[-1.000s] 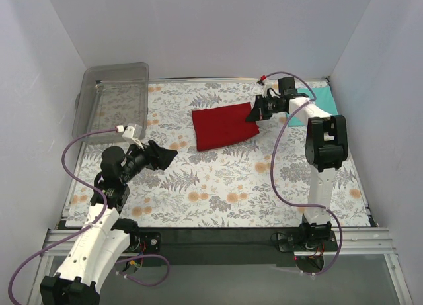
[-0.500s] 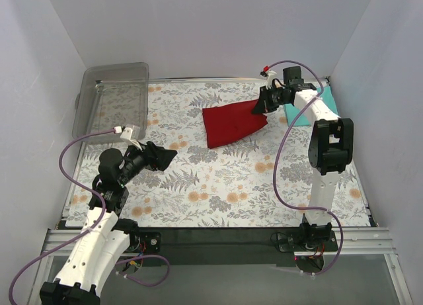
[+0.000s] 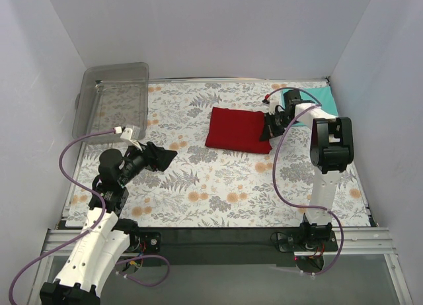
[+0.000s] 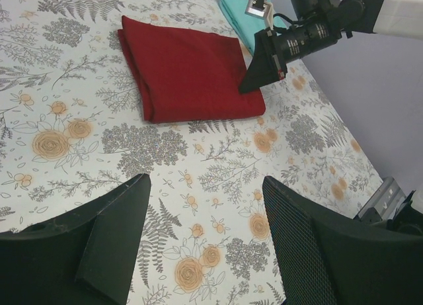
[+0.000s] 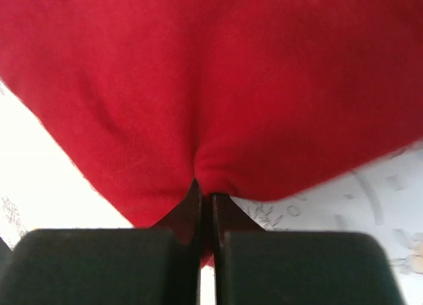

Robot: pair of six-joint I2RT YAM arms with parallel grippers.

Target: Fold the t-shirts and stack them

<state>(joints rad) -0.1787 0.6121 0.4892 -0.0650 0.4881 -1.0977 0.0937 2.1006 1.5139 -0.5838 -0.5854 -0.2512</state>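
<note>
Two states apply: the right gripper (image 5: 205, 191) clamps one edge of the red t-shirt (image 3: 238, 129); the left gripper (image 4: 205, 186) hovers, jaws wide apart.

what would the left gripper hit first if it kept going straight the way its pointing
Probably the right arm or the wall beyond, passing above the folded deep red cloth t-shirt. The open left gripper points nearly level, so it would pass over table and shirt, though depth is hard to judge.

Left arm (image 3: 92, 242), right arm (image 3: 324, 179): white shells, black joints and bases. Purple cable (image 3: 273, 169) loops off each, white plug (image 3: 132, 130) near wrist. Left end effector (image 4: 205, 182): black wedge fingers (image 4: 112, 245), one pad mesh-textured.
</note>
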